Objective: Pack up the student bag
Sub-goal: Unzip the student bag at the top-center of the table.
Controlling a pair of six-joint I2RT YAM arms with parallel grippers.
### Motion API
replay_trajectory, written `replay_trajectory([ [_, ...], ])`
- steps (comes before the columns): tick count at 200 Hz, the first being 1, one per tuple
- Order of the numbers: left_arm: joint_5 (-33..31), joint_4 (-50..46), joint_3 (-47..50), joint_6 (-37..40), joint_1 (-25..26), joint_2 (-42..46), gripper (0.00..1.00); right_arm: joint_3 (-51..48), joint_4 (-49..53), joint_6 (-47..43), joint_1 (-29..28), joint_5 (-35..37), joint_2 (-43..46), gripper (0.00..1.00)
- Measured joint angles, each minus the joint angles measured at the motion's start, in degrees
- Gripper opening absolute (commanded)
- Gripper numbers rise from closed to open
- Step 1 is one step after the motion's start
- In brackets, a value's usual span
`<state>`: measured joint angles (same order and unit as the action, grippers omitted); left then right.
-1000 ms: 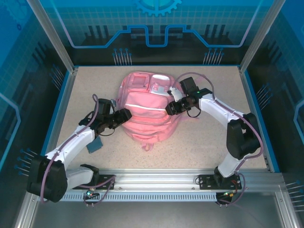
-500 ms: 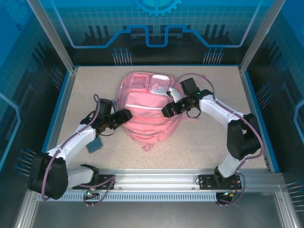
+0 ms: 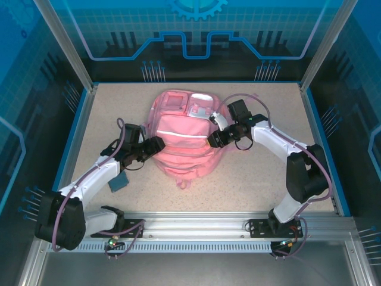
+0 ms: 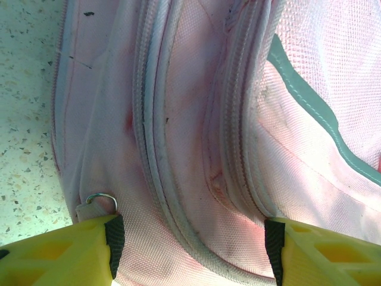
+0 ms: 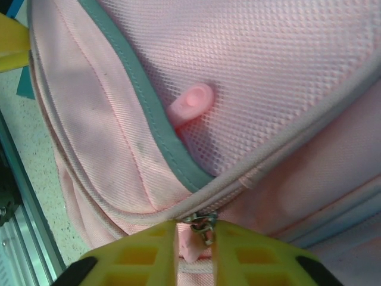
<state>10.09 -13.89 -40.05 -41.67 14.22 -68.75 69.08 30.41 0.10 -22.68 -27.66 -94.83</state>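
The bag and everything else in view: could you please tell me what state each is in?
Bag: lying flat on the table, front up.
Side zips: closed.
Left end effector: open, astride the bag's side.
Right end effector: closing on the zip pull.
Booklet: on the table, outside the bag.
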Motion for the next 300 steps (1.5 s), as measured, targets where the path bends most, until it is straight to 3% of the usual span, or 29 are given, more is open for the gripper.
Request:
replay_trajectory([
  [53,0.00,0.07,0.00,-0.04,0.00,-0.92,0.62,0.00,0.46,1.36,-0.04,1.27,0.00,0.01],
  [90,0.17,0.57,0.00,-0.37,0.33,-1.92,0.51,-0.07,0.46,1.38,-0.50,2.49,0.22,0.00],
  [157,-1.22,0.68,0.00,-1.84,0.63,-2.36,0.30,-1.03,1.44,2.71,-5.84,11.69,2.73,0.00],
  [267,-4.17,1.27,0.00,-3.04,1.03,-3.32,0.18,-1.14,1.53,15.10,-6.56,-1.99,4.57,0.00],
  [300,-4.85,1.79,0.00,-3.43,1.51,-3.41,0.21,-1.14,1.42,18.38,-8.41,-2.99,3.93,0.00],
])
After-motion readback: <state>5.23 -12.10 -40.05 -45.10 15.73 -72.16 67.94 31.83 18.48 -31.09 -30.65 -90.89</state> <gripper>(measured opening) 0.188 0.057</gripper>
